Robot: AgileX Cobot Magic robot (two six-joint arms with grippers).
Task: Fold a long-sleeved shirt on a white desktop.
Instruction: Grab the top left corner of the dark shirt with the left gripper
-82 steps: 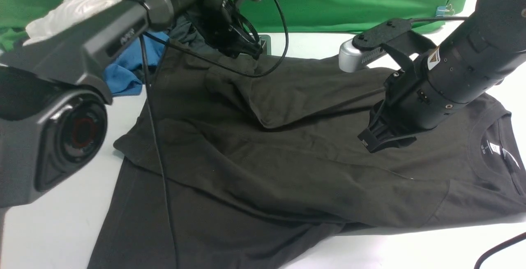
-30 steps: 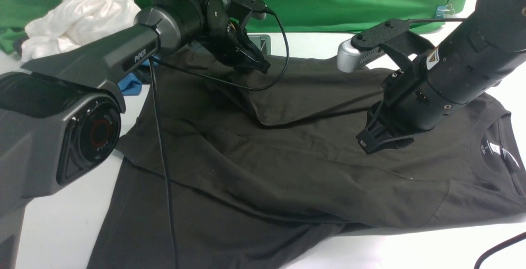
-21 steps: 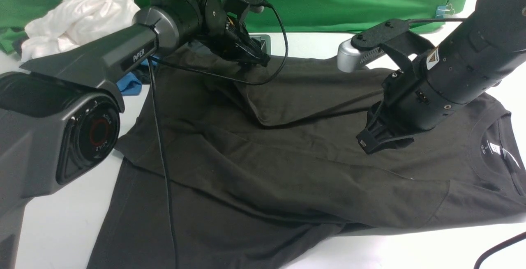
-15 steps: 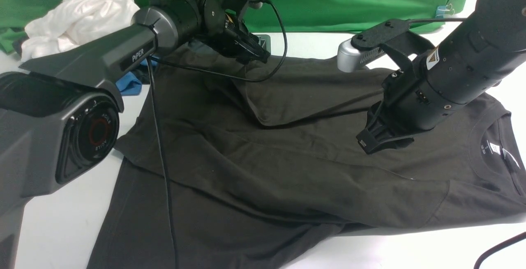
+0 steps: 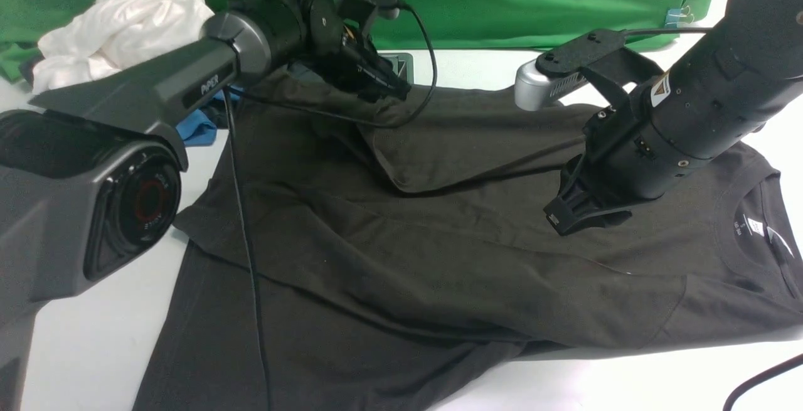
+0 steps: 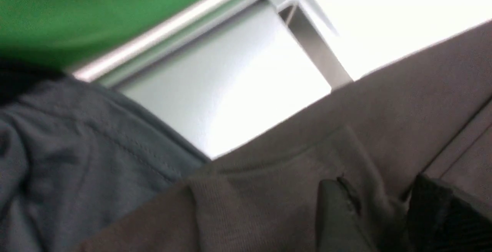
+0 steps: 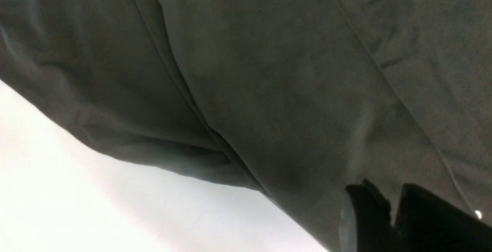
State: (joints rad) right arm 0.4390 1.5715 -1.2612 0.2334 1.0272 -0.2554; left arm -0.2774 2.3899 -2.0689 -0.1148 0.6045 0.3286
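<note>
Right tool (image 5: 569,219) hovers over the wrinkled black knit long-sleeved shirt (image 5: 408,260); left tool (image 5: 395,91) state unclear.

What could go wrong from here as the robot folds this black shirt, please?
The left arm's cable drapes across the long-sleeved shirt and could drag or snag it. The left end effector sits at the shirt's edge beside a grey-blue garment, so it might catch that too. The right end effector hovers over the shirt and could pinch only a thin ridge, which may slip.

Rumpled black shirt (image 5: 439,260) on white desktop (image 5: 94,348)
</note>
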